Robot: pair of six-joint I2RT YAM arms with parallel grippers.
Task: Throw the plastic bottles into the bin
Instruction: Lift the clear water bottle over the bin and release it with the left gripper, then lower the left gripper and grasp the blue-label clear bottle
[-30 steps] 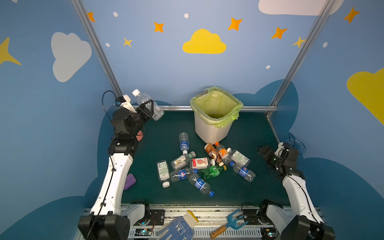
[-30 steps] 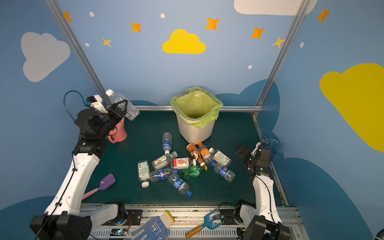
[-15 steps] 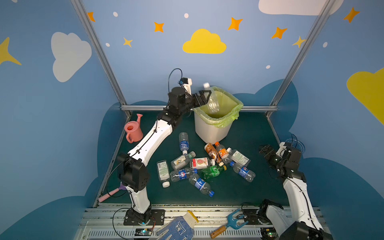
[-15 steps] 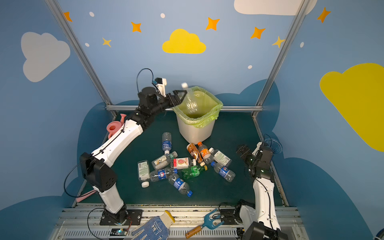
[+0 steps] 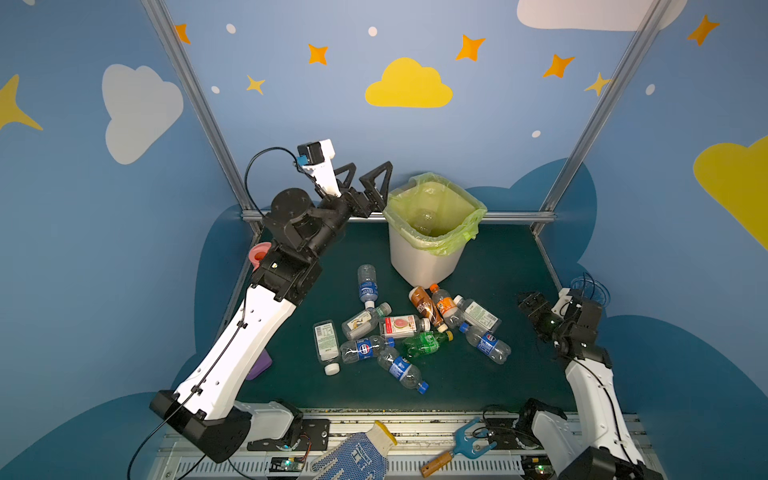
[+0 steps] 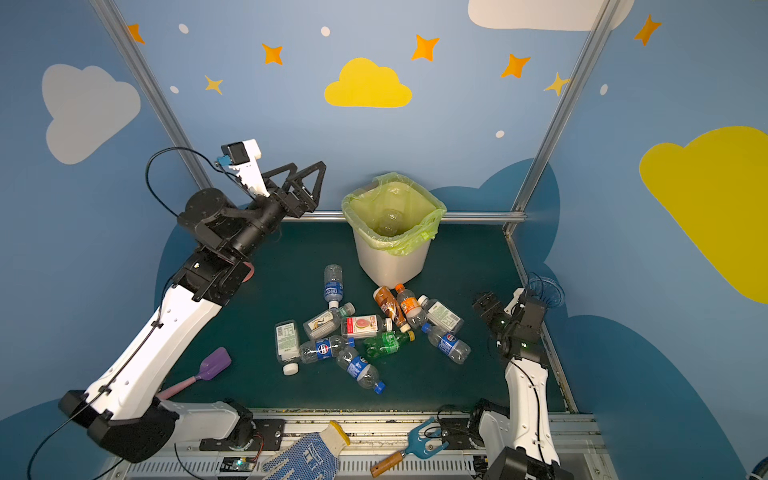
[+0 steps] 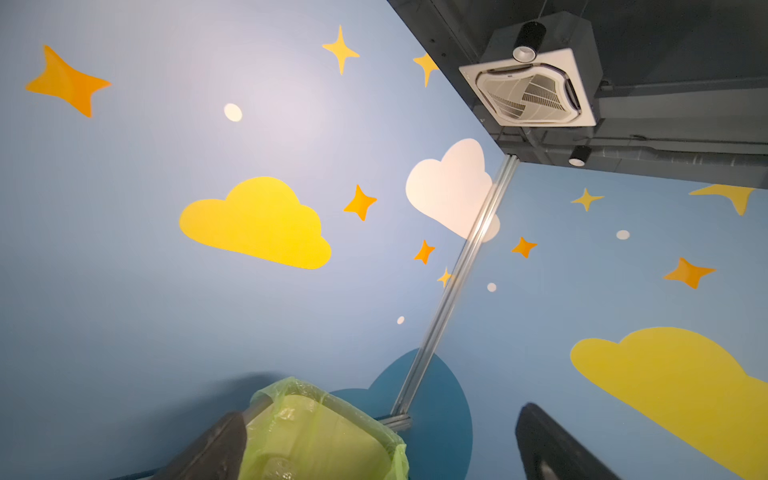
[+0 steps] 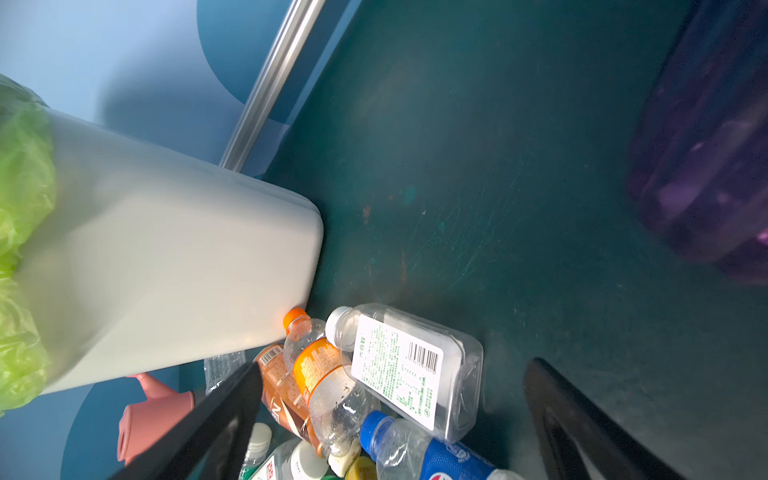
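Observation:
The white bin (image 5: 419, 266) with its yellow-green bag stands at the back middle of the green mat; a clear bottle (image 5: 424, 218) lies inside it. My left gripper (image 5: 370, 166) is raised just left of the bin's rim, open and empty; the left wrist view shows the bin (image 7: 316, 424) between its wide-apart fingers. Several plastic bottles (image 5: 399, 326) lie in a heap in front of the bin, among them a green one (image 5: 424, 343) and a brown one (image 5: 424, 307). My right gripper (image 5: 530, 301) hangs low at the right of the heap, open, facing a white-labelled bottle (image 8: 399, 365).
A pink watering can (image 5: 259, 253) stands mostly hidden behind my left arm. A purple scoop (image 6: 214, 365) lies at the front left. A purple vase (image 8: 706, 145) is close to my right gripper. A glove (image 5: 353, 455) and a blue fork tool (image 5: 465, 446) lie on the front rail.
My left arm swung from the far left over to the bin, opened and let go of a clear bottle, which now lies in the bin. The right arm has barely moved.

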